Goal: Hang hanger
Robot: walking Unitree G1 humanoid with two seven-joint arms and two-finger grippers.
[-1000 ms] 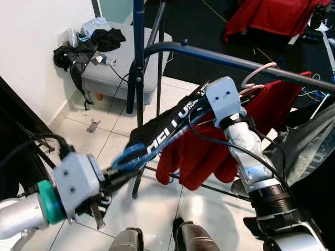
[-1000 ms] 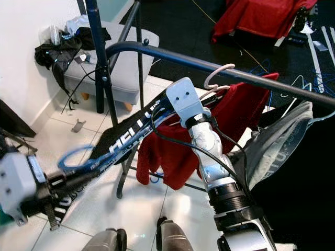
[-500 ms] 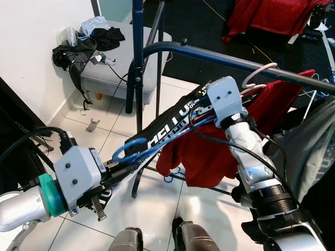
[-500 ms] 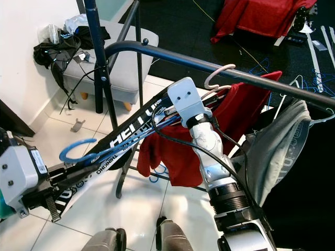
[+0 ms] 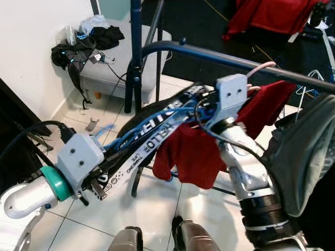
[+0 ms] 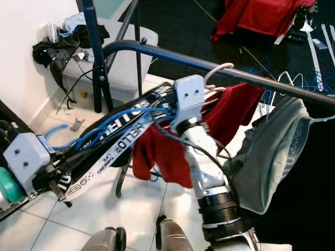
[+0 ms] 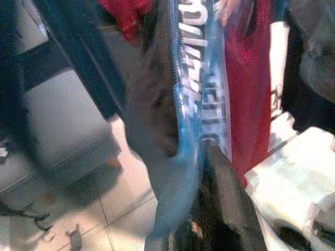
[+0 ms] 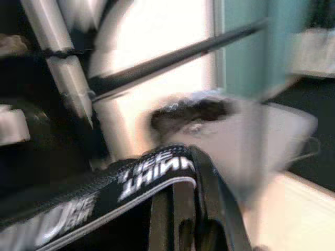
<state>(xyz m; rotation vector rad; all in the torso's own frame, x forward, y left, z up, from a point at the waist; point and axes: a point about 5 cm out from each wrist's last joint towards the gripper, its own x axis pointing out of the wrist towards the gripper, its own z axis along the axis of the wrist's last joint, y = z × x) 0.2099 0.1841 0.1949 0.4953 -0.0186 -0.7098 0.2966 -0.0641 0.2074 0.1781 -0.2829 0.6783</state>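
A blue hanger carries a black garment with white lettering and spans between both grippers, below the dark blue rack rail. My left gripper is shut on the hanger's hook end, low on the left; in the left wrist view the blue hanger runs beside a black finger. My right gripper is shut on the garment-covered far end, just under the rail. The right wrist view is blurred, with the lettered black garment across its fingers.
A red garment on a pink hanger and a grey garment hang from the rail. The rack's upright pole stands behind. A grey stool with dark clothes sits by the white wall. My feet are on pale tiles.
The left gripper has moved sideways and turned, so the garment has twisted and shows a white lettered band. The right wrist has rolled and moved up closer to the rail.
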